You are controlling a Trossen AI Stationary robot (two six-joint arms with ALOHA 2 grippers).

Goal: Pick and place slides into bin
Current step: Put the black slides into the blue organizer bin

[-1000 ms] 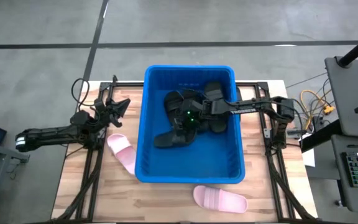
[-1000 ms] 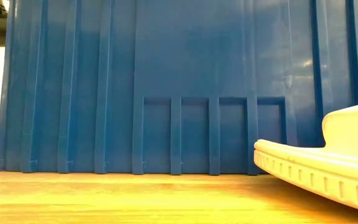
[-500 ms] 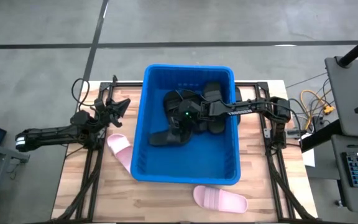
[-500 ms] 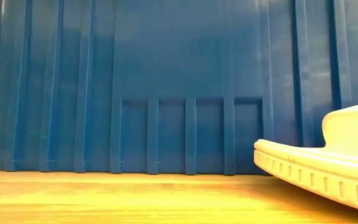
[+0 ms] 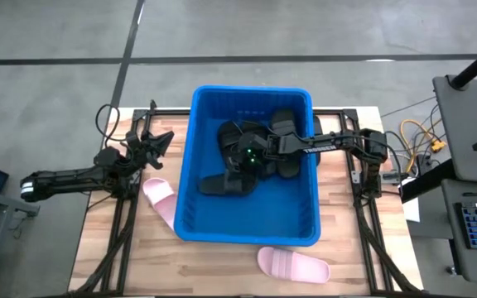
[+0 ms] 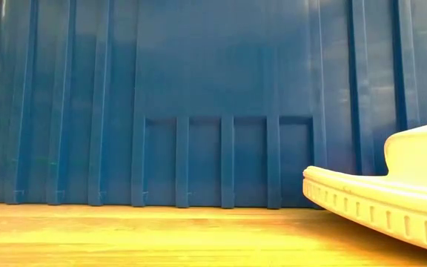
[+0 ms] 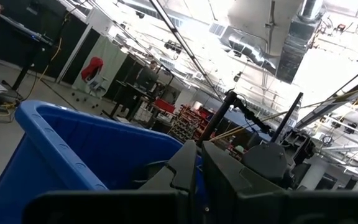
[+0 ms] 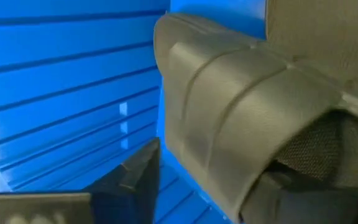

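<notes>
Since a second ago the bin [image 5: 252, 228] shifted a little leftward, and my right gripper [image 5: 247, 157], deep inside it over the black slides [image 5: 226, 184], seems just to be opening, so I would spread fully and lift straight before fetching the pink slides [image 5: 293, 264], left gripper [image 5: 157, 142] pinched empty.

text: we read one marking only, pale lettering along the right arm [image 5: 321, 147] link over the bin [image 5: 251, 232], apparently "TROSSEN", too small to confirm letter by letter | low view: we find nothing legible on the bin wall | wrist views: we make out no readable sign or label
</notes>
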